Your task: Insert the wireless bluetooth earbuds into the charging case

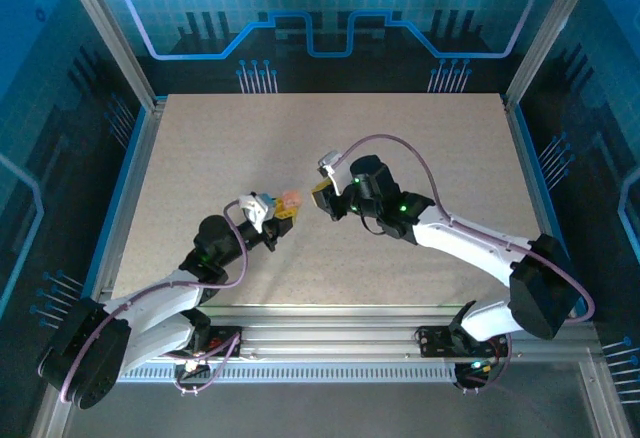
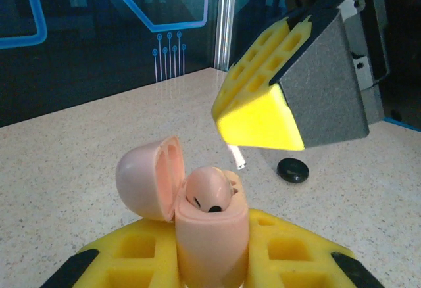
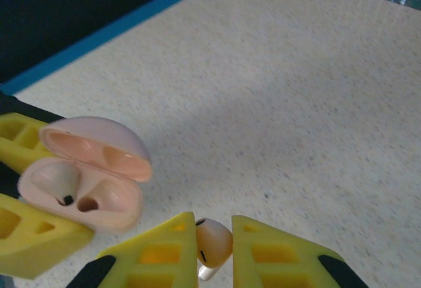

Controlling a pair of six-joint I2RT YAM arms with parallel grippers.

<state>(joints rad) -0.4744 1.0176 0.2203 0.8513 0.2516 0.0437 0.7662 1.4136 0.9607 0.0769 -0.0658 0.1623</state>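
Pink charging case [image 2: 210, 235]: clamped upright between yellow pads [image 2: 138, 255] of left gripper [image 2: 210, 262], near table middle, lid [image 2: 148, 176] hinged open toward back. Inside: whitish-pink earbud [image 2: 207, 192] seated, neighbouring socket [image 3: 89, 204] open beside it. Right gripper [image 3: 214, 245]: fingers [image 3: 158, 248] set narrow, pinching second whitish-pink earbud [image 3: 214, 239], just right of case, not touching. Farther off: small black piece [image 2: 293, 169] lying on speckled table [image 1: 400, 138].
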